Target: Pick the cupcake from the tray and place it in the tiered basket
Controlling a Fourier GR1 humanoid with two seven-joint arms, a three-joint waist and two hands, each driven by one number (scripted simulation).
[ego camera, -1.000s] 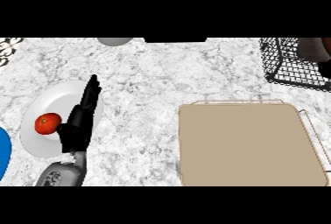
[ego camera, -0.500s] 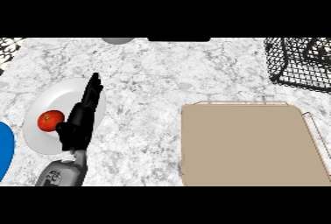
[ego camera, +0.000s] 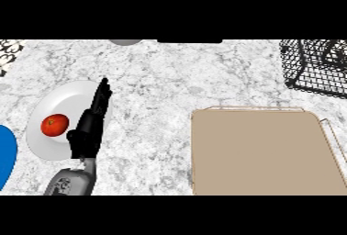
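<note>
Grey-veined white marble counter (ego camera: 169, 78), evenly lit

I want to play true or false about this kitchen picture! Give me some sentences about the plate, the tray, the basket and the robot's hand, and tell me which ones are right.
1. A red tomato lies on the white plate. True.
2. A cupcake sits on the tan tray. False: no cupcake shows on the tray.
3. The black wire basket is at the far right of the counter. True.
4. The left hand is curled round the tomato. False: its fingers are straight, beside the tomato, over the plate's right edge.
5. The right hand is reaching over the tray. False: no right hand shows in the view.
</note>
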